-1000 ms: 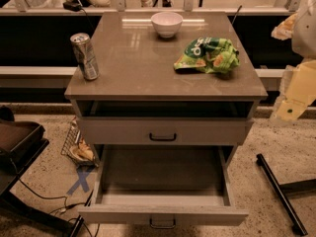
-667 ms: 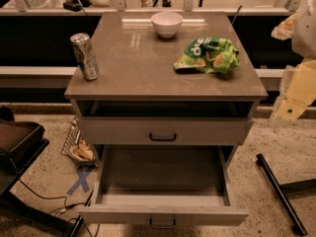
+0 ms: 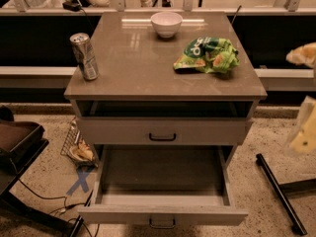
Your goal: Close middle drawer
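Note:
The grey-beige cabinet stands in the middle of the view. The middle drawer is pulled far out toward me. Its inside is bare, and its small black handle is at the bottom edge of the view. Above it the top drawer with its black handle sits pushed in, with a dark gap under the countertop. The lowest drawer is hidden beneath the open one. My gripper is a blurred pale shape at the right edge, right of the cabinet and apart from the drawer.
On the countertop stand a soda can at the left, a white bowl at the back and a green chip bag at the right. A wire basket and a blue floor mark lie left; black legs lie right.

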You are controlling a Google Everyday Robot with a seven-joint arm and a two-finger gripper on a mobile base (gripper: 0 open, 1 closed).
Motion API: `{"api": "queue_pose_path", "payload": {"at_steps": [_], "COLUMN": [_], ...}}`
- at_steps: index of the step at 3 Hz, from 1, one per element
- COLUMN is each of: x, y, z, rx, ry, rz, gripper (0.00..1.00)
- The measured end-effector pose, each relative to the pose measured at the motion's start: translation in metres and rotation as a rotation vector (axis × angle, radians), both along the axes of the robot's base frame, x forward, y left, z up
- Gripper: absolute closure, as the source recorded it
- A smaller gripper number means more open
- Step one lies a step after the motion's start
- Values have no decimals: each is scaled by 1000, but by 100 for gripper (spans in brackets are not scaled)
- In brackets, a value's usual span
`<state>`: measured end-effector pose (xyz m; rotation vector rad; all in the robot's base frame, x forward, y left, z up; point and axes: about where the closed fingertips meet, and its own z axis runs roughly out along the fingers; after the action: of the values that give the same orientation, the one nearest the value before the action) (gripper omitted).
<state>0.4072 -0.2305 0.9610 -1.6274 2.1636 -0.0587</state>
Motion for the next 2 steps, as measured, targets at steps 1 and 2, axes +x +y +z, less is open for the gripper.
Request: {"api": "queue_pose_path", "payload": {"at_steps": [1,2], "x": [-18,-31], "y": [-11,-5], "z": [-42,-116], "rx": [47,72], "ry": [-30,-77], "rz": [10,31], "gripper": [0,0]}}
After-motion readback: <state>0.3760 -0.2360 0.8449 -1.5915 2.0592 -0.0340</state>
